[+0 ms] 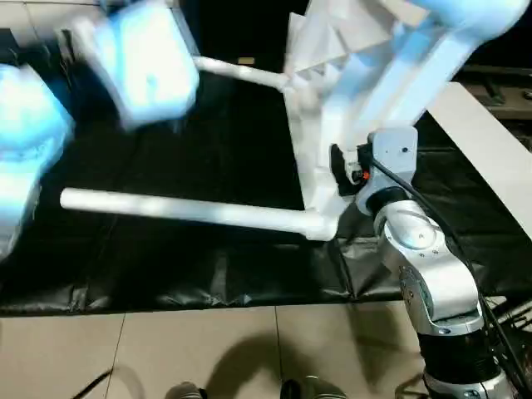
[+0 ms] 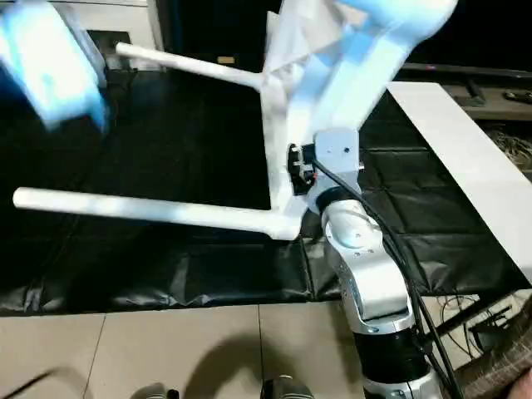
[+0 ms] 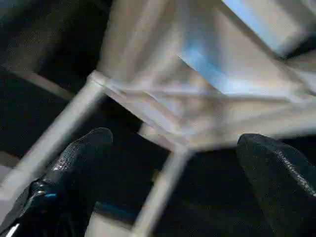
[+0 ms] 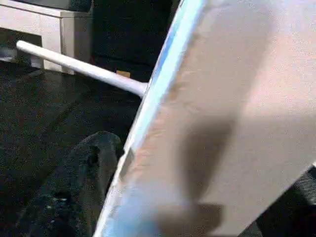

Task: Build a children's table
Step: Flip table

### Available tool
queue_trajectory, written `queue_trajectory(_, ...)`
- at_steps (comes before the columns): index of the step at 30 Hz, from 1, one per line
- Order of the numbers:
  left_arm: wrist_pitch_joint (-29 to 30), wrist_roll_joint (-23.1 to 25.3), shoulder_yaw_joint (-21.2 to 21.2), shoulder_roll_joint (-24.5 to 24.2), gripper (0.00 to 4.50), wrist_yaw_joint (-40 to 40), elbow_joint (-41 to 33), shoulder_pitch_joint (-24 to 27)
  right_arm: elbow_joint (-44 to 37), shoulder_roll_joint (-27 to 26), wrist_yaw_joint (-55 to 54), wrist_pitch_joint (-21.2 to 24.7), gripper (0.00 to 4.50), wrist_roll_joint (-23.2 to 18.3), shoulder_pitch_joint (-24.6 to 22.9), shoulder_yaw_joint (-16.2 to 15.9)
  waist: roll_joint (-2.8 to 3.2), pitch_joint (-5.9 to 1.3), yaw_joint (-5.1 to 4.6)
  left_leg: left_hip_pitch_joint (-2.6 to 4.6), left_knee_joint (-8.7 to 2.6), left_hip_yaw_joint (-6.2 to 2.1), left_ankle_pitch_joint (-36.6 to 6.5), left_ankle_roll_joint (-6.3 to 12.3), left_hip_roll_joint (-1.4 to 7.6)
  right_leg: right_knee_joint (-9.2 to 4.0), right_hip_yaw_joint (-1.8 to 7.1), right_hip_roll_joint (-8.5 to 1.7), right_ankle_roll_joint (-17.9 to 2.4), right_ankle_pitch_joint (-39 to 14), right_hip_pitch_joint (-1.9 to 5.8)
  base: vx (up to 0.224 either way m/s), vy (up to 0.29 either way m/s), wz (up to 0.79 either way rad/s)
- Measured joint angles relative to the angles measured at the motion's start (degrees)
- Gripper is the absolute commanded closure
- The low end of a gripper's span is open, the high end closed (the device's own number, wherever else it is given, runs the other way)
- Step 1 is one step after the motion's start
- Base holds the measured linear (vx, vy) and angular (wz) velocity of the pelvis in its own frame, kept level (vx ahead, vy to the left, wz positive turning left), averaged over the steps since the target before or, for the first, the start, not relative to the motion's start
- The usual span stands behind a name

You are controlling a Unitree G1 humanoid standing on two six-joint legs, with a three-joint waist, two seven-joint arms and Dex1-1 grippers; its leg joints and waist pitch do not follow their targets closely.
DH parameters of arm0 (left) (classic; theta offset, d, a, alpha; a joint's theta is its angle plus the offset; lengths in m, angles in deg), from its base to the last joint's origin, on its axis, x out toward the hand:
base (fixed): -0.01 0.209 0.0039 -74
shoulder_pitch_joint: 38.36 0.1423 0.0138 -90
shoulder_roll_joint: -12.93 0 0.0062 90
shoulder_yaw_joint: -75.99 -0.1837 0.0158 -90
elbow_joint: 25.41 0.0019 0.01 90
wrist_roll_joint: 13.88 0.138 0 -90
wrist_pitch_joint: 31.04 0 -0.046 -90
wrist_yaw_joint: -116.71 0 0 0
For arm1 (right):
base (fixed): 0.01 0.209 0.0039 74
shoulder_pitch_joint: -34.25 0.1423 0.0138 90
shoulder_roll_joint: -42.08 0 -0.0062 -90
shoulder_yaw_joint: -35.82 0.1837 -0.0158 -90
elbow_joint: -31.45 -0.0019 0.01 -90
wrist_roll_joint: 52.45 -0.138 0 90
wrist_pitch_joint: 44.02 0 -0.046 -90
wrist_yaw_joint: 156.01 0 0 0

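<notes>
The white tabletop point(image 1: 320, 125) stands on its side on the black mat. Two white legs sit in its corner sockets and point left: the nearer leg point(image 1: 191, 212) lies low, the farther leg point(image 1: 245, 73) is higher. My right gripper point(image 1: 342, 170) is at the tabletop's near lower edge. In the right wrist view that edge point(image 4: 163, 98) runs between its fingers point(image 4: 96, 158), which stand apart from it. My left gripper point(image 3: 177, 140) is open and empty, raised at the upper left and facing the ribbed underside point(image 3: 197, 98).
A black mat point(image 1: 208, 150) covers the work area, with tiled floor point(image 1: 166, 349) in front of it. A flat white board point(image 1: 490, 150) lies at the right. A white cabinet point(image 4: 44, 22) stands at the back left.
</notes>
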Motion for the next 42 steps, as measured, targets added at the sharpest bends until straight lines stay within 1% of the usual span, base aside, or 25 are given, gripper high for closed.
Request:
queue_trajectory(2,0.02,-1.04,0.77,-0.38,0.00,-1.24,-0.60,2.29,0.00,-0.14,0.15,0.28,0.16,0.11,0.13,-0.01,-0.16,-0.03,0.15,-0.02,0.00,0.00,0.00,-0.01,0.00,0.00,0.00,0.00,-0.02,0.02,0.01,0.000,0.000,0.00)
queue_trajectory(4,-0.14,-2.26,2.08,-0.30,0.00,-1.92,-1.67,3.17,0.01,-0.20,0.49,0.42,0.04,0.14,0.46,-0.14,-0.31,-0.08,0.33,-0.04,0.02,0.00,0.00,0.00,0.00,-0.02,-0.01,-0.02,-0.02,0.02,0.03,0.000,0.000,0.00)
queue_trajectory(6,-0.65,-3.81,3.31,0.10,0.00,-2.64,-2.93,3.30,0.01,-0.28,1.05,0.57,0.04,0.15,0.77,-0.49,-0.51,-0.20,0.41,-0.03,0.04,0.00,0.00,0.00,0.00,-0.02,-0.01,-0.03,-0.01,0.02,0.06,0.000,0.000,0.00)
queue_trajectory(8,-1.56,-5.00,3.38,0.17,0.00,-3.46,-4.17,3.52,0.02,-0.50,1.32,0.86,0.04,0.15,0.98,-0.89,-0.66,-0.29,0.47,-0.03,0.04,0.00,0.00,0.00,0.00,-0.03,0.00,-0.03,-0.01,0.01,0.06,0.000,0.000,0.00)
queue_trajectory(11,-4.12,-5.99,3.97,1.86,0.00,-3.06,-5.60,3.76,0.20,-0.66,1.91,1.47,0.04,0.20,1.73,-0.97,-0.88,-0.42,0.43,-0.04,0.04,0.01,0.00,0.00,0.01,-0.03,-0.01,-0.03,-0.01,0.02,0.05,0.000,0.000,0.00)
queue_trajectory(13,-6.00,-5.82,4.88,3.15,0.00,-1.93,-5.58,2.28,0.19,-0.45,2.51,1.61,0.04,0.26,2.05,-0.98,-1.01,-0.46,0.34,-0.03,0.04,0.00,0.00,-0.01,0.01,-0.02,-0.03,-0.02,-0.01,0.02,0.06,0.000,0.000,0.00)
queue_trajectory(16,-9.79,-5.36,7.89,4.04,0.00,0.16,-5.59,-1.34,0.13,-0.35,3.54,1.82,0.04,0.27,1.99,-1.29,-1.06,-0.48,0.15,-0.04,0.04,0.00,0.00,-0.01,0.00,-0.02,0.01,-0.02,0.00,0.02,0.17,0.000,0.000,0.00)
queue_trajectory(17,-11.13,-4.77,8.67,4.04,0.00,0.73,-5.56,-2.07,-0.39,0.10,3.80,1.86,0.04,0.27,1.16,-1.57,-1.08,-0.49,0.11,-0.04,0.04,0.00,0.00,-0.01,0.00,-0.02,0.01,-0.02,0.02,0.01,0.18,0.000,0.000,0.00)
queue_trajectory(20,-12.31,-4.07,9.28,4.01,0.00,0.81,-4.98,-2.31,-1.31,0.67,4.83,2.07,0.04,0.27,-1.28,-2.24,-1.08,-0.49,0.13,-0.03,0.05,0.00,0.00,0.00,0.00,-0.02,0.00,-0.02,0.02,0.01,0.11,0.000,0.000,0.00)
queue_trajectory(22,-13.20,-1.79,9.31,3.54,0.00,1.59,-3.78,-2.69,-3.23,1.42,5.96,2.06,0.04,0.24,-3.55,-2.98,-1.08,-0.49,0.27,-0.04,0.05,-0.02,0.00,0.00,0.01,-0.02,-0.03,-0.02,0.02,0.01,0.09,0.000,0.000,0.00)
queue_trajectory(24,-14.22,1.93,9.35,2.65,0.00,2.91,-1.58,-4.05,-4.99,1.82,7.08,2.05,0.04,0.19,-5.78,-3.29,-1.08,-0.49,0.25,-0.03,0.05,-0.03,0.00,0.00,0.01,-0.04,-0.04,-0.02,0.02,0.01,0.10,0.000,0.000,0.00)
queue_trajectory(27,-14.93,6.65,9.33,1.45,0.00,4.70,1.64,-5.47,-6.23,2.18,7.87,2.02,0.04,0.19,-7.45,-3.38,-1.07,-0.49,0.20,-0.02,0.05,-0.04,0.00,0.00,-0.01,-0.04,-0.01,-0.02,0.03,0.02,0.14,0.000,0.000,0.00)
queue_trajectory(30,-14.15,10.88,9.05,0.53,0.00,6.33,5.99,-6.46,-7.61,2.34,8.23,1.30,0.04,0.21,-8.72,-3.44,-1.07,-0.48,0.11,-0.01,0.05,-0.11,0.00,0.00,0.00,-0.03,-0.07,-0.01,0.03,0.02,0.11,0.000,0.000,0.00)
queue_trajectory(32,-13.21,12.02,9.12,0.27,0.00,7.18,8.19,-7.07,-8.43,2.31,8.34,0.73,0.04,0.21,-8.99,-3.67,-1.01,-0.46,0.11,-0.01,0.05,-0.16,0.00,0.00,0.00,-0.03,-0.06,-0.01,0.02,0.02,0.09,0.000,0.000,0.00)
queue_trajectory(34,-13.00,12.14,9.07,0.39,0.00,7.61,9.07,-7.77,-9.17,2.16,8.39,-0.14,0.04,0.21,-9.06,-3.68,-1.03,-0.46,0.17,-0.03,0.05,-0.18,0.00,0.00,0.00,-0.04,-0.07,-0.01,0.01,0.02,0.09,0.000,0.000,0.00)
queue_trajectory(35,-13.02,12.34,9.08,0.52,0.17,8.08,9.72,-8.73,-9.63,1.89,8.47,-0.78,0.01,0.21,-9.31,-3.67,-1.03,-0.46,0.22,-0.03,0.05,-0.22,0.00,0.00,0.00,-0.06,-0.09,-0.01,0.01,0.02,0.10,0.000,0.000,0.00)
queue_trajectory(37,-13.09,13.11,9.19,0.95,0.17,8.49,10.32,-10.19,-10.65,1.16,8.70,-1.18,0.01,0.20,-10.45,-3.82,-0.99,-0.45,0.53,-0.04,0.05,-0.23,0.00,0.00,0.00,-0.07,-0.10,-0.01,0.01,0.00,0.11,0.000,0.000,0.00)
queue_trajectory(38,-13.07,13.25,9.21,1.27,0.27,8.52,10.47,-10.60,-10.88,1.10,8.76,-1.33,0.00,0.21,-10.89,-3.93,-0.96,-0.44,0.58,-0.04,0.05,-0.24,0.00,0.00,-0.01,-0.09,-0.06,-0.01,0.01,0.00,0.12,0.000,0.000,0.00)
queue_trajectory(39,-13.03,13.27,9.20,1.53,0.45,8.52,10.57,-10.66,-10.95,1.15,8.80,-1.40,0.00,0.24,-10.98,-4.13,-0.96,-0.43,0.57,-0.03,0.05,-0.25,0.00,0.00,-0.01,-0.10,-0.05,-0.01,0.01,0.00,0.12,0.000,0.000,0.00)
queue_trajectory(40,-12.94,13.38,9.11,1.66,0.45,8.52,10.81,-10.66,-11.05,1.25,8.89,-1.63,0.00,0.29,-11.04,-4.36,-0.95,-0.42,0.58,-0.03,0.05,-0.27,0.00,0.00,-0.01,-0.10,-0.05,-0.01,0.00,0.00,0.12,0.000,0.000,0.00)
queue_trajectory(41,-12.55,13.53,8.98,1.74,0.60,8.52,11.15,-10.67,-11.19,1.44,9.30,-2.03,0.00,0.34,-11.17,-4.62,-0.94,-0.42,0.54,-0.03,0.05,-0.27,0.00,0.00,-0.01,-0.09,-0.07,-0.01,-0.01,0.01,0.11,0.000,0.000,0.00)
queue_trajectory(42,-12.27,13.63,8.84,1.81,0.60,8.52,11.31,-10.70,-11.42,1.64,9.48,-2.24,0.00,0.37,-11.39,-4.86,-0.93,-0.41,0.49,-0.02,0.05,-0.28,0.00,0.00,-0.01,-0.08,-0.08,0.00,-0.01,0.01,0.11,0.000,0.000,0.00)
